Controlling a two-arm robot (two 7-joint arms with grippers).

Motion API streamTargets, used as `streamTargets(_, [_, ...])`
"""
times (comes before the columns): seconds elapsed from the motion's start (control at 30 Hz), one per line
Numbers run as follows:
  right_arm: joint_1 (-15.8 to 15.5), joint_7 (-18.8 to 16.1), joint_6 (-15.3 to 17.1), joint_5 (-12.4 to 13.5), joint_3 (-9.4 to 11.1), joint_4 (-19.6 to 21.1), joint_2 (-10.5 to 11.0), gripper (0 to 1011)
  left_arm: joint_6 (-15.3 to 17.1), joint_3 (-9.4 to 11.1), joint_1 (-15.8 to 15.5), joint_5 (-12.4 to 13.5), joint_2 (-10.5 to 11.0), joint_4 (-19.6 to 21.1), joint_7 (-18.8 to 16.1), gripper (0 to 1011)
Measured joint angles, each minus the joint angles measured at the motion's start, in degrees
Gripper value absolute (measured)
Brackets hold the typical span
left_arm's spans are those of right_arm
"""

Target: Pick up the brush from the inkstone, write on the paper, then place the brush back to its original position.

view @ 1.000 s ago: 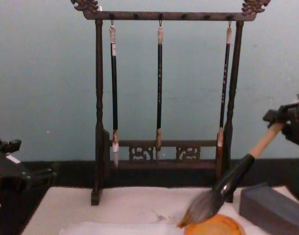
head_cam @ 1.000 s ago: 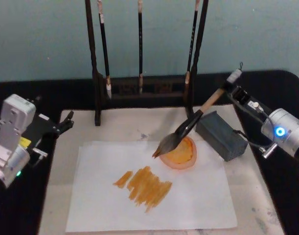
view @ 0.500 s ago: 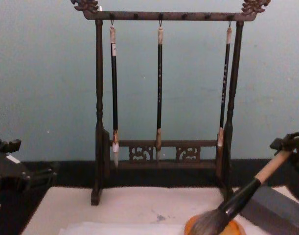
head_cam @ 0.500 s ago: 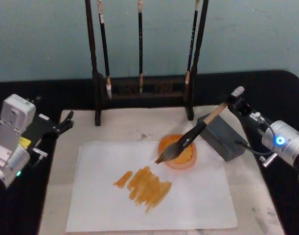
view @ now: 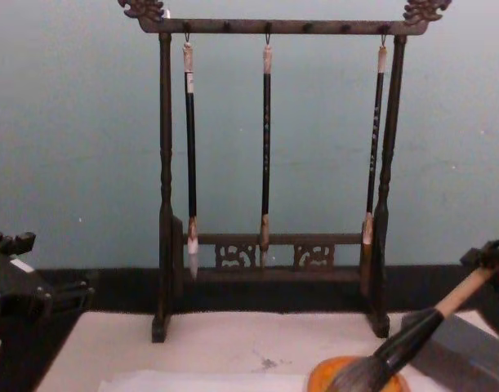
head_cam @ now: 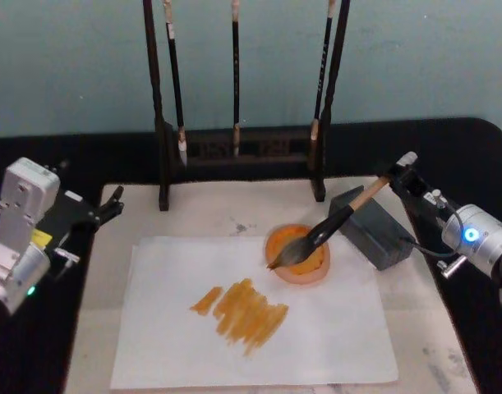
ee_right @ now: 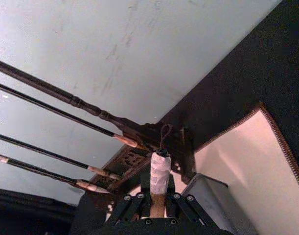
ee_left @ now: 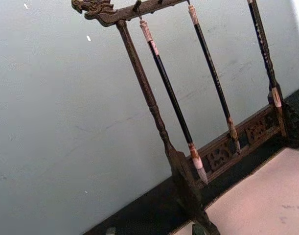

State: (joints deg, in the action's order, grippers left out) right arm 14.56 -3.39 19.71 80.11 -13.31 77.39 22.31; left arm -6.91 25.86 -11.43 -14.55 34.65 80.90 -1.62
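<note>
Below-left of the right gripper [head_cam: 397, 176], its clamped brush [head_cam: 333, 223] touches the dish [head_cam: 315, 275].

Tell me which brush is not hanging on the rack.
The thick pale-handled brush: the right gripper holds it, bristles at the orange dish. The three thin ones hang.
</note>
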Motion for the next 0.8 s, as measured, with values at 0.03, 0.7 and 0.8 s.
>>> streamTargets(0.03, [0.4,-0.1,-0.1,0.0,-0.3,-0.6,0.1,160,0.0,0.0,0.0,0.0,0.0,0.0,0.0,1010])
streamTargets(0.7, [5.2,-1.0,-2.4,0.6,-3.7,-7.0,0.3,160,0.0,0.0,0.0,0.0,0.0,0.0,0.0,1010])
streamTargets(0.8, [5.4,-1.0,-2.6,0.9,-3.9,-7.2,0.3,160,0.0,0.0,0.0,0.0,0.0,0.0,0.0,1010])
